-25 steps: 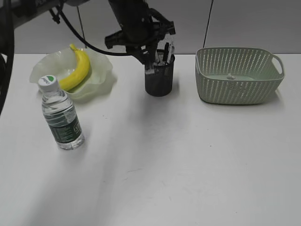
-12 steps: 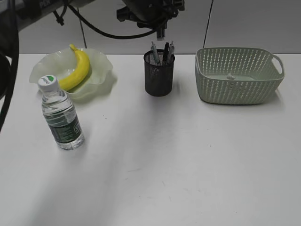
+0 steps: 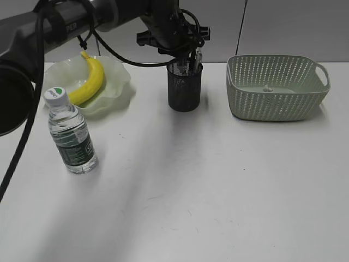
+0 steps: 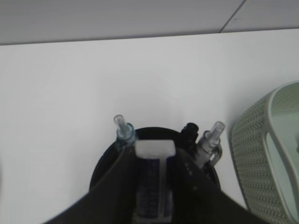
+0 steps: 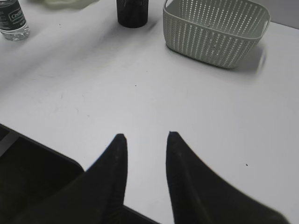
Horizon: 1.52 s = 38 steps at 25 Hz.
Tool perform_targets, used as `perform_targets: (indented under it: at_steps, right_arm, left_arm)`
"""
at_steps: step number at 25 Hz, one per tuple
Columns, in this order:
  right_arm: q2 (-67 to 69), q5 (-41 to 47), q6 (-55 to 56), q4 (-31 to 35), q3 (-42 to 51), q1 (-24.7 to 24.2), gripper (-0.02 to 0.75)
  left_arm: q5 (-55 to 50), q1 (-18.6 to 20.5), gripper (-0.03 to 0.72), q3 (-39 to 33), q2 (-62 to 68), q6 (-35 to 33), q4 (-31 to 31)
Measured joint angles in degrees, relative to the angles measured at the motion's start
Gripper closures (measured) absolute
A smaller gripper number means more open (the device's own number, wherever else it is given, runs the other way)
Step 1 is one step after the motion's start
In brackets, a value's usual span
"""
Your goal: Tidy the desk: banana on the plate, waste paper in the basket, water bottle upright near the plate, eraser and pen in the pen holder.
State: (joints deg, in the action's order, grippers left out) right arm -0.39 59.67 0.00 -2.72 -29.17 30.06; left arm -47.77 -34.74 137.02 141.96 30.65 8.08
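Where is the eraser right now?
In the left wrist view the eraser sits between the left gripper's fingers, directly over the pen holder, with pens to either side.

A smooth matt white tabletop (image 3: 218,191) is seen. Perforated pale green plastic forms the basket (image 3: 275,90); black wire mesh, the pen holder (image 3: 184,90). The banana (image 3: 92,79) looks glossy, the water bottle (image 3: 71,136) clear plastic.

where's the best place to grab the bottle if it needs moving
Grip the bottle around its labelled middle, coming in level from the side. It stands upright on the desk, its body is a straight cylinder there, and the cap end is narrower. Its right side is open; the plate sits close behind it.
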Motion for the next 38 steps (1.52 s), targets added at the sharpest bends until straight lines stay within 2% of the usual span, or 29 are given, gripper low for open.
perform_targets:
  at_steps: [6, 12, 19, 25, 30, 35, 38]
  right_arm:
    - [0.0, 0.0, 0.0, 0.0, 0.0, 0.0, 0.494]
    - [0.0, 0.0, 0.0, 0.0, 0.0, 0.0, 0.494]
    - [0.0, 0.0, 0.0, 0.0, 0.0, 0.0, 0.494]
    - [0.0, 0.0, 0.3, 0.0, 0.0, 0.0, 0.495]
    - [0.0, 0.0, 0.0, 0.0, 0.0, 0.0, 0.494]
    - [0.0, -0.1, 0.0, 0.0, 0.0, 0.0, 0.494]
    - [0.0, -0.1, 0.0, 0.0, 0.0, 0.0, 0.494]
  left_arm:
    - [-0.2, 0.0, 0.512, 0.0, 0.1, 0.0, 2.3]
    - [-2.1, 0.0, 0.415, 0.0, -0.3, 0.0, 2.4]
    - [-3.7, -0.1, 0.400, 0.0, -3.3, 0.0, 2.9]
    - [-15.0, -0.1, 0.400, 0.0, -9.0, -0.4, 3.3]
    - [-21.7, -0.1, 0.400, -0.1, -15.3, -4.7, 1.8]
    - [-22.0, -3.6, 0.400, -0.7, -22.2, -10.0, 0.0]
    - [-21.9, -7.1, 0.400, -4.9, -27.6, -11.9, 3.2]
